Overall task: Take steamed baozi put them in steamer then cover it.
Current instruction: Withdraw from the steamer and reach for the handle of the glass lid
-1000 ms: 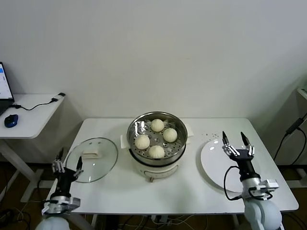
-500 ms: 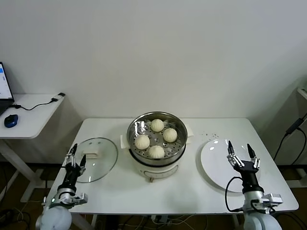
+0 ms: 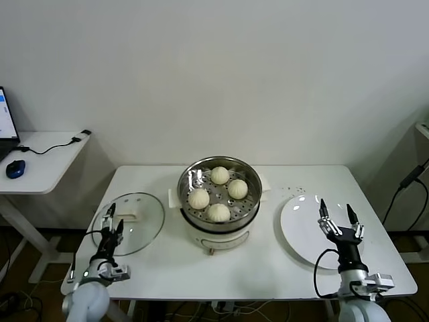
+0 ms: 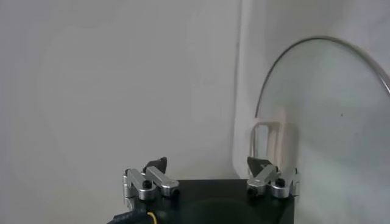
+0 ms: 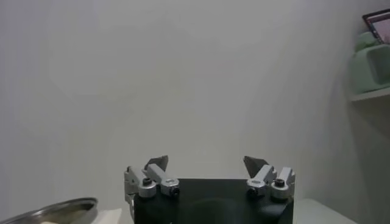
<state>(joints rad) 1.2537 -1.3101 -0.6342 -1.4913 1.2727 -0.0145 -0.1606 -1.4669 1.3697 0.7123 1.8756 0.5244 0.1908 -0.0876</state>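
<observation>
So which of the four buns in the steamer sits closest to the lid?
The left-hand bun, the biggest-looking of the four. It lies on the steamer's side facing the glass lid; the other three sit farther toward the back, front and right.

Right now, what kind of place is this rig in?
Probably a lab or office room staged as a kitchen: plain white wall, a white table with the steamer, and a side desk with a computer mouse.

Cream-white baozi (image 3: 218, 212) in shiny perforated steel steamer (image 3: 188, 201).
</observation>
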